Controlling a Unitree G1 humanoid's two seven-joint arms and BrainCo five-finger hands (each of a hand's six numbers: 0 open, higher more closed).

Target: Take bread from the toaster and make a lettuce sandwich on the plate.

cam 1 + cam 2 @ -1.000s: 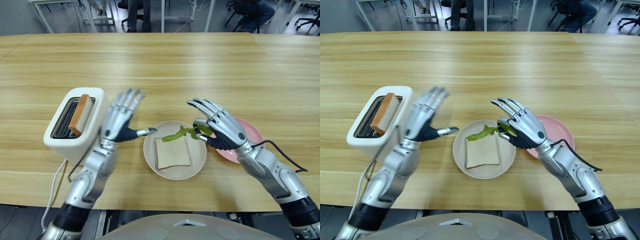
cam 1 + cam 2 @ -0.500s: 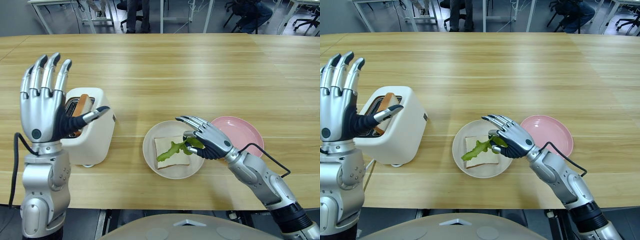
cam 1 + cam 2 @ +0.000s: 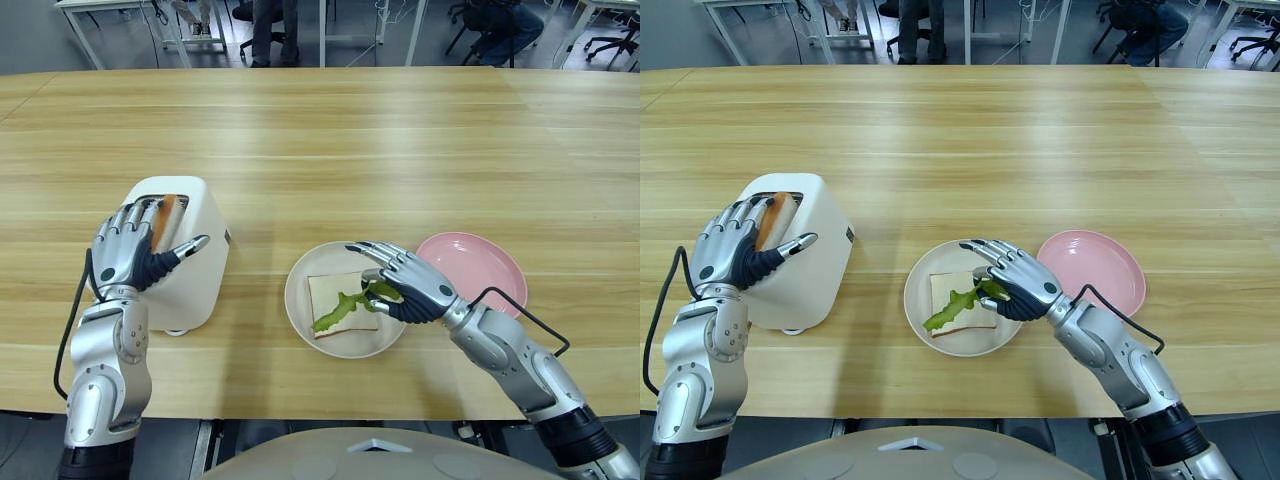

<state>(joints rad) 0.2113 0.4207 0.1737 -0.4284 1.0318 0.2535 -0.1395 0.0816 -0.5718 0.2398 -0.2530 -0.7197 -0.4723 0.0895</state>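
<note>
A white toaster (image 3: 195,270) stands at the left with a toasted bread slice (image 3: 165,217) sticking up from its slot. My left hand (image 3: 128,255) hovers open over the toaster's near side, its fingers spread by the slice. A beige plate (image 3: 300,310) in the middle holds a white bread slice (image 3: 325,295). My right hand (image 3: 412,290) is over the plate's right rim, pinching a green lettuce leaf (image 3: 340,308) that hangs down onto the bread.
A pink plate (image 3: 480,265) lies just right of the beige one, behind my right wrist. A black cable (image 3: 520,310) loops beside that forearm. The wooden table (image 3: 350,140) stretches wide beyond; chairs and table legs stand at the far edge.
My left hand has moved across from beside the plate to just over the toaster's near side. My right hand has lowered the lettuce a little onto the bread.
</note>
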